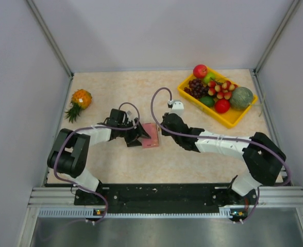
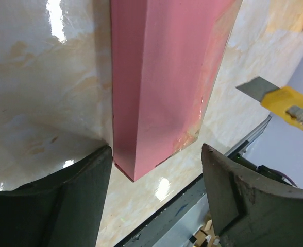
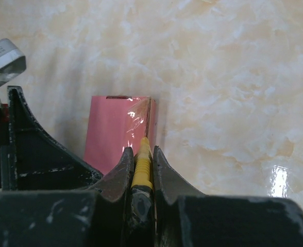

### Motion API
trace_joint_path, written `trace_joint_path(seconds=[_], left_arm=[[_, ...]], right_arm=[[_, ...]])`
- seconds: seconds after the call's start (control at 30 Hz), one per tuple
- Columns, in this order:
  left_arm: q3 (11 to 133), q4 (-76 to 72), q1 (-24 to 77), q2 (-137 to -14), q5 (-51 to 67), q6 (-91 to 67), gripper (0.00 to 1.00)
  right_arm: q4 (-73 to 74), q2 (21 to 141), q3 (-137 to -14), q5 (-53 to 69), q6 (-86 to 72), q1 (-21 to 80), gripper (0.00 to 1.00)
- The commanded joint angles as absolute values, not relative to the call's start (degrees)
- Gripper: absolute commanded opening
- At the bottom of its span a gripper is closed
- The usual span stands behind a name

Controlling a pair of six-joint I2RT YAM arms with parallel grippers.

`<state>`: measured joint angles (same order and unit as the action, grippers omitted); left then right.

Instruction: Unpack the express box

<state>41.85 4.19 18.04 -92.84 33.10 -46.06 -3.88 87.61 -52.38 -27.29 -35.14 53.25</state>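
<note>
Closest to the right wrist lens, the right gripper [image 3: 142, 154] had its two dark fingers pinched tight on a yellow knife [image 3: 142, 172], whose tip pointed at the near right edge of the box [image 3: 115, 134]. That box showed plain pink faces, with a clear glossy strip over one corner and down the edge.

Only the left wrist view showed the grey blade [image 2: 254, 88] pushed out of the knife's handle. There it hung off to one side of the box, with bare worktop [image 2: 38, 92] between the two. From the right wrist view I could not tell whether the tip touched the cardboard.

The left gripper [image 2: 156, 149] stood wide open with a finger on each side of the box's near end. One finger lay against or just beside the box's edge and the other was clearly apart from it, so it was not clamped on anything.

From above, the box lay flat on the worktop between the two grippers, the left one on its left and the right one on its right. Well beyond the box and to its right sat a yellow tray [image 1: 229, 119]. It held a red apple [image 1: 200, 71], dark grapes [image 1: 195, 86], a grey-green melon [image 1: 242, 96], small red-and-yellow fruits, green fruit and another red one. A pineapple [image 1: 80, 102] lay on its side well to the box's left and farther back.
</note>
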Motion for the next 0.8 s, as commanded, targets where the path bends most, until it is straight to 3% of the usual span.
trace_joint_path(seconds=[0.0, 0.23, 0.5, 0.77], left_arm=[[43.24, 8.09, 17.32, -91.41, 29.62, -43.95, 0.76], [48.86, 11.24, 16.88, -94.91, 26.46, -45.35, 0.78], [51.77, 14.33, 16.17, -99.05, 27.25, -45.26, 0.52], [51.77, 15.20, 15.73, -100.46, 27.16, -44.74, 0.35]], right_arm=[[-7.21, 89.47, -55.28, -30.32, -34.37, 54.32, 0.00], [-9.40, 93.25, -56.95, -33.66, -34.01, 54.84, 0.00], [-10.02, 94.66, -58.89, -35.60, -32.17, 55.20, 0.00], [-8.71, 97.82, -62.13, -35.42, -31.99, 55.28, 0.00]])
